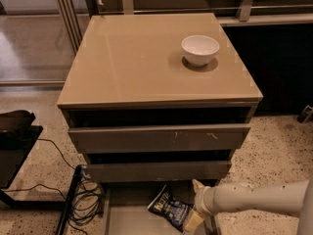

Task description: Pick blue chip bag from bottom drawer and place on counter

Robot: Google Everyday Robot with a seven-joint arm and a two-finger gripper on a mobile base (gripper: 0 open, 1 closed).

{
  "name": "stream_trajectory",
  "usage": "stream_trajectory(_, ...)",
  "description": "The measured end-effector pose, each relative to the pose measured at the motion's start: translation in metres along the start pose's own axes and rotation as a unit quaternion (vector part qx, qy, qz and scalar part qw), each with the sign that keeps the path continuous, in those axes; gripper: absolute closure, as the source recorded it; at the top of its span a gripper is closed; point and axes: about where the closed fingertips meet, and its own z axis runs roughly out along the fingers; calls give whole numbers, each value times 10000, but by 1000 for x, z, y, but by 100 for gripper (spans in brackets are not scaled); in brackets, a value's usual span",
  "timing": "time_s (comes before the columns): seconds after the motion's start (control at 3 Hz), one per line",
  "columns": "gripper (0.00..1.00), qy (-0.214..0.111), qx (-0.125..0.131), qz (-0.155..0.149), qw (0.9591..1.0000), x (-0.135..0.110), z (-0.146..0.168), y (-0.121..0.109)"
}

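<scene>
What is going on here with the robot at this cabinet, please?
The robot's pale arm reaches in low, its hand at the edge of the crinkled dark navy chip bag lying in the open grey-brown bottom drawer. The glossy tan counter above holds a white bowl; the bag is not yet there.

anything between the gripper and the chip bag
Nothing visible: in the camera view the gripper meets the right edge of the blue chip bag, inside the bottom drawer.

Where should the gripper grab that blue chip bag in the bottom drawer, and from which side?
Probably the blue chip bag by its crinkled right end, from the right: it lies flat on the bottom drawer floor, and the gripper sits open beside that end.
</scene>
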Motion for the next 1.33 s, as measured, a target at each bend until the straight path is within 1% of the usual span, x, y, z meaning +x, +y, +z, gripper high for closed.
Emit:
stream_trajectory(0.33, 0, -293, 23, 132, 9995, 3, 24, -3)
stream_trajectory(0.67, 0, -523, 72, 377, 9979, 16, 49, -3)
stream_trajectory(1.0, 0, -638, 58, 618, 9960, 37, 76, -1)
stream_trajectory(1.33, 0, -865, -36, 821, 9929, 55, 110, 1)
